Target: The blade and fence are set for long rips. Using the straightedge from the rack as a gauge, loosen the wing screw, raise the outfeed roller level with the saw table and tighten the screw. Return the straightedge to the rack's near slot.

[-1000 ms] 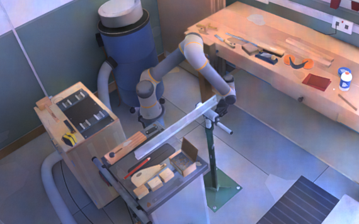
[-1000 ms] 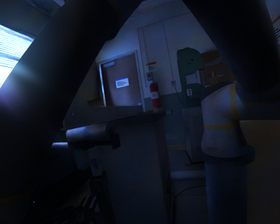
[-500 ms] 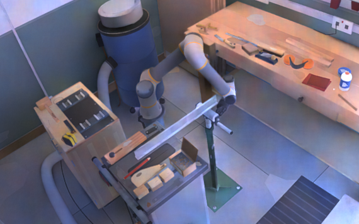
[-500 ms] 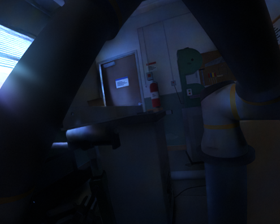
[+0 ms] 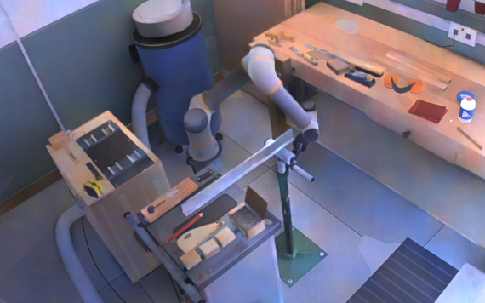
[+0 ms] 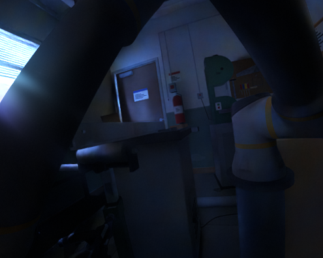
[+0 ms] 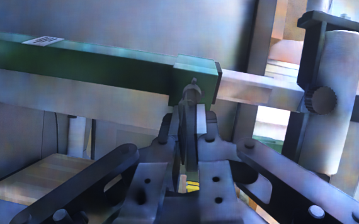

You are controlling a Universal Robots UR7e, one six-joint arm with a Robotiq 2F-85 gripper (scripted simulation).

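The wing screw [image 7: 190,94] is partly hidden between my fingers, and my gripper [image 7: 190,108] is clamped on it at the green collar [image 7: 194,80] of the roller stand. The stand's green post [image 5: 286,208] rises from a floor plate beside the saw table [image 5: 216,221]. The outfeed roller [image 5: 295,164] sits on top of the post, just above my gripper [image 5: 298,147]. The long grey straightedge [image 5: 237,170] lies with one end on the saw table and the other over the roller. The rack [image 5: 114,151] sits on the wooden cabinet to the left, its slots empty.
An open small box [image 5: 248,217] sits on the saw table with wooden blocks [image 5: 207,249], a red pencil [image 5: 185,227] and a push stick. A blue dust collector [image 5: 173,68] stands behind my base. The long workbench [image 5: 399,85] runs along the right.
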